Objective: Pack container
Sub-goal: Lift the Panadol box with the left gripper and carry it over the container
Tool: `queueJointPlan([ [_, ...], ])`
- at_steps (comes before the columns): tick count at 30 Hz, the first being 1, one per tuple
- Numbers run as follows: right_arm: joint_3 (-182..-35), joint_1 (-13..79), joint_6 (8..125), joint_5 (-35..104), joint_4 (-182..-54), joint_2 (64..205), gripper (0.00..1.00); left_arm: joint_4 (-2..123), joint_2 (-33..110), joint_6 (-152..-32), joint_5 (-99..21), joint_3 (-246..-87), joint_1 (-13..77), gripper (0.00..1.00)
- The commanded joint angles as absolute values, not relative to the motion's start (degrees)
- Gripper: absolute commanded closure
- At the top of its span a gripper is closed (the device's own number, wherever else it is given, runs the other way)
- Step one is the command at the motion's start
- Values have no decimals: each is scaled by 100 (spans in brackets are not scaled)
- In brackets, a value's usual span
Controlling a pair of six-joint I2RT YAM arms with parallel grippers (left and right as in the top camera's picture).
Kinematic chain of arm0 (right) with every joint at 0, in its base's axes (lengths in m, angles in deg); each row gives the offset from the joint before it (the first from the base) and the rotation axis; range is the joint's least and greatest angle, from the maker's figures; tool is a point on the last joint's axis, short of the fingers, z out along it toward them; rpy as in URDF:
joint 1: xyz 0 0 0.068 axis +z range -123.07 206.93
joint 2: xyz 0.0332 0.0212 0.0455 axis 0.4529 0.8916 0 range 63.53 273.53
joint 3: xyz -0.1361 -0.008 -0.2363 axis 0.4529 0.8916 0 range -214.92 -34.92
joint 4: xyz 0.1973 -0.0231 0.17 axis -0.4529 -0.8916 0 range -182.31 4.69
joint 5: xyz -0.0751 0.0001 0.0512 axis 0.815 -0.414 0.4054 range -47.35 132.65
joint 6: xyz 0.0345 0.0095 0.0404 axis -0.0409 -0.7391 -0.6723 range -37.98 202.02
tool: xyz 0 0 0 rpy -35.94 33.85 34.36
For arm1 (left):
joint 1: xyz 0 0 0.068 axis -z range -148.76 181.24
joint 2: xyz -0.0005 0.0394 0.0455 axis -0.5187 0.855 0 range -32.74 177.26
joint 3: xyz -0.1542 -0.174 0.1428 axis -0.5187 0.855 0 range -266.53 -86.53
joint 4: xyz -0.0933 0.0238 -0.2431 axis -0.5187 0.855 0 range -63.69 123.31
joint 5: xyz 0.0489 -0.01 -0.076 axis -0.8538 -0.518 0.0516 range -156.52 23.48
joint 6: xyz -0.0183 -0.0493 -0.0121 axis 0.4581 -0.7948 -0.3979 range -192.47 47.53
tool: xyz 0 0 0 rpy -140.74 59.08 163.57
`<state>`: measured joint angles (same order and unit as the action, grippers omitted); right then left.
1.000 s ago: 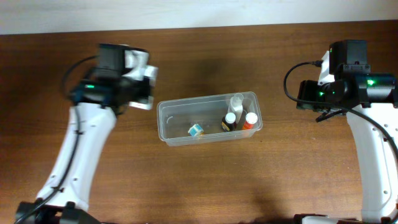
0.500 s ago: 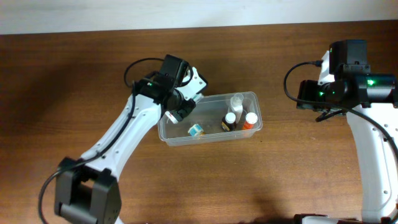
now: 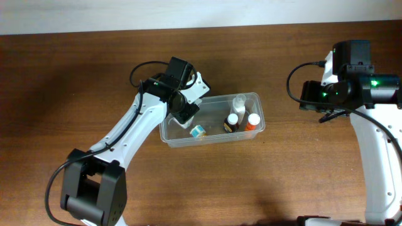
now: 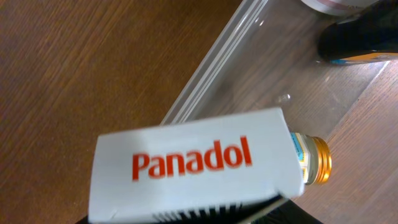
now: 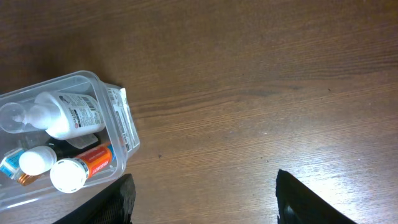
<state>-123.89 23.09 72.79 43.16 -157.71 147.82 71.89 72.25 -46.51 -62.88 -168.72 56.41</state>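
Note:
The container [image 3: 213, 140] is a clear rectangular tub at the table's middle; it also shows in the left wrist view [image 4: 211, 68] and the right wrist view [image 5: 121, 118]. Inside lie a clear pump bottle [image 3: 239, 102], a dark bottle [image 3: 232, 121], an orange bottle [image 3: 252, 120] and a small gold-capped bottle [image 3: 198, 131]. My left gripper [image 3: 187, 103] is opening, with a white Panadol box [image 4: 193, 165] at its fingers over the tub's left end, above the gold-capped bottle [image 4: 317, 160]. My right gripper [image 5: 205, 208] is open and empty, to the right of the tub.
The table is brown wood [image 3: 282, 182]. A white wall edge [image 3: 201, 12] runs along the back. The right arm [image 3: 352, 81] stands at the far right.
My left arm has swung right from beside the tub to over its left end, carrying the box. The right arm has not moved.

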Motion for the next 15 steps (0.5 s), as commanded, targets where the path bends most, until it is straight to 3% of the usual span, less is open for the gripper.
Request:
queueJointPlan([
  [1, -12356, 2276, 7253, 4286, -15754, 14793, 35, 7170, 7290, -4577, -6308, -16887, 5639, 48],
  [15, -12356, 2276, 7255, 4288, -15756, 14793, 35, 7213, 7290, -4575, -6325, -16887, 5639, 48],
])
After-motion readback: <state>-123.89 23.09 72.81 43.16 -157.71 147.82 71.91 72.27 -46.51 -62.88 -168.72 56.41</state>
